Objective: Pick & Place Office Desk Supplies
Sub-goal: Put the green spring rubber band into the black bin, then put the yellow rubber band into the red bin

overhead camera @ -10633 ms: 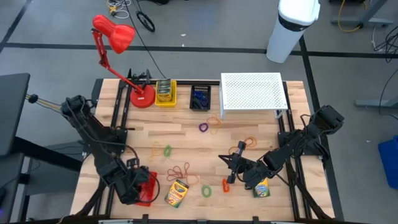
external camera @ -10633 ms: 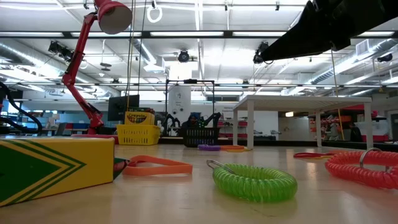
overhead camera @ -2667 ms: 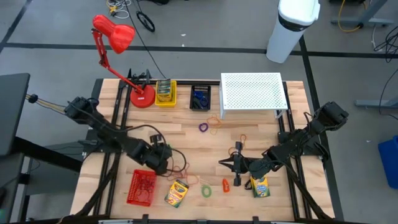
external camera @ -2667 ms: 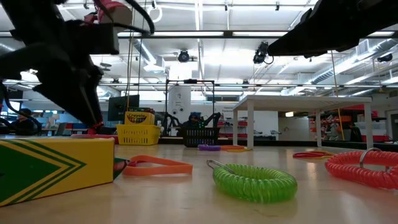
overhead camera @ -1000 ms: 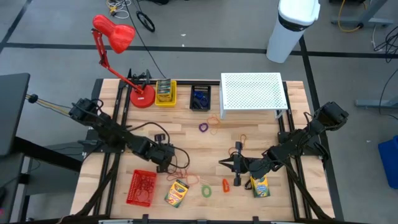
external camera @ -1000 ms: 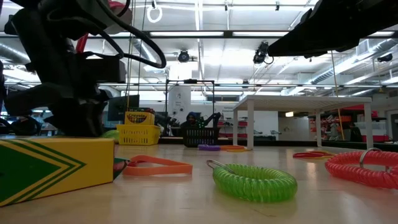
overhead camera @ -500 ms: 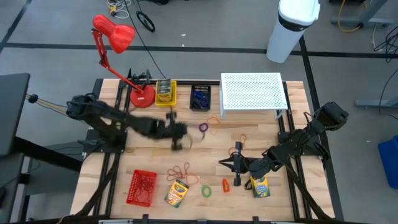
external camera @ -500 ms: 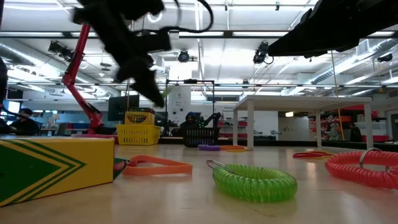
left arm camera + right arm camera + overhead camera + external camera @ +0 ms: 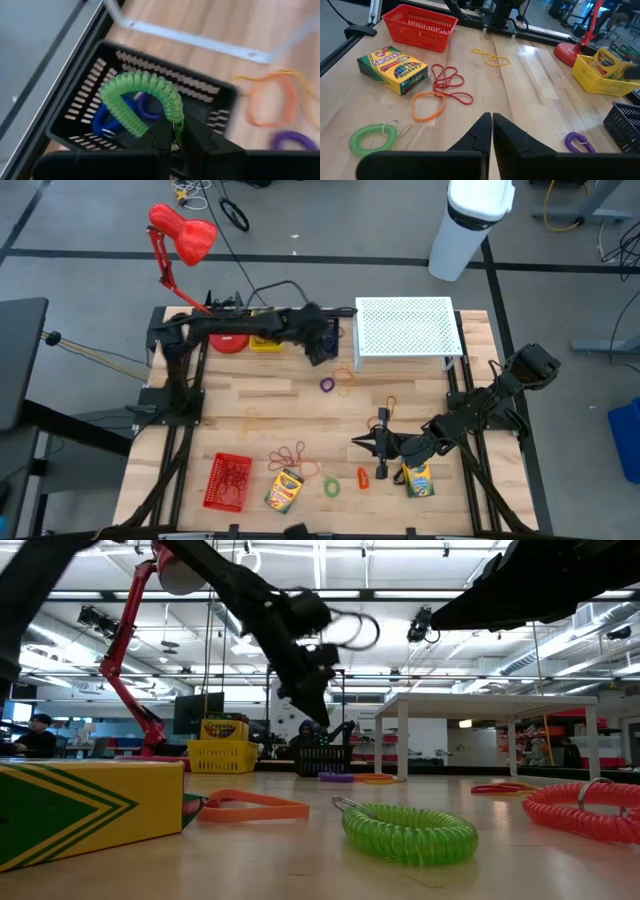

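At the counter's far edge, the left fingers [image 9: 174, 142] pinch a green coil loop [image 9: 141, 102] above the black basket [image 9: 80, 107]; light and springy, best gripped across one strand. Right fingers [image 9: 491, 131] idle, shut.

Left arm [image 9: 250, 328] stretched far, jaws pinched; right arm [image 9: 470, 415] low, jaws closed.

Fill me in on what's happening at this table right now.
The left gripper is shut on a green coil loop, holding it over the black basket at the table's far edge, where a blue coil already lies. The right gripper sits shut and idle near the front, beside a crayon box. Rubber bands and other loops remain on the wood.
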`<state>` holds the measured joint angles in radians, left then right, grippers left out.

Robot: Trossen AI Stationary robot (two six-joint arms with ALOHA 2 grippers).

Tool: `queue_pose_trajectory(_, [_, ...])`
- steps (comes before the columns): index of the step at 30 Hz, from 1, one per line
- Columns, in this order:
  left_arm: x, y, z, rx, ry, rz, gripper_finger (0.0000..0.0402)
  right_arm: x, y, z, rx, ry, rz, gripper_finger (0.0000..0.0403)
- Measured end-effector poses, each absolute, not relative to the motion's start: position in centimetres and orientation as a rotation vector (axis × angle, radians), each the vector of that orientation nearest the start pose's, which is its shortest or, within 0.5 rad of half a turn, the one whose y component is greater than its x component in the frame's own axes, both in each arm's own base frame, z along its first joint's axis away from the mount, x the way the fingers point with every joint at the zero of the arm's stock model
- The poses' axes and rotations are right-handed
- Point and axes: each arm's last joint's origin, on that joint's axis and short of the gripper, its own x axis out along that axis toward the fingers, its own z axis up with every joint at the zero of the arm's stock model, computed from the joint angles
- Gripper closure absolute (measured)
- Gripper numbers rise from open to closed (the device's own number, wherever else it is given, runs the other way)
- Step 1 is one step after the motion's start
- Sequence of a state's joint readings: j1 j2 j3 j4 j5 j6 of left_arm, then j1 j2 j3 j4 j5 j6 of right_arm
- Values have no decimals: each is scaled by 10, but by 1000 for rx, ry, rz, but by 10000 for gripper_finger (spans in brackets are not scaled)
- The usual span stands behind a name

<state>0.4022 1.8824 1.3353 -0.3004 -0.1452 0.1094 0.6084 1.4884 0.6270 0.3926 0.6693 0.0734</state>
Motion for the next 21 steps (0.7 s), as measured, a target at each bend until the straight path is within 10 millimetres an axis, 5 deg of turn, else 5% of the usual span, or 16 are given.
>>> queue_pose_trajectory(7, [380,194,181,-95,1005,535,347,243,148,179,-207,376,-65,377])
queue_pose_trajectory(21, [379,170,212,58,1006,515,225,243,148,179,-202,376,-46,377])
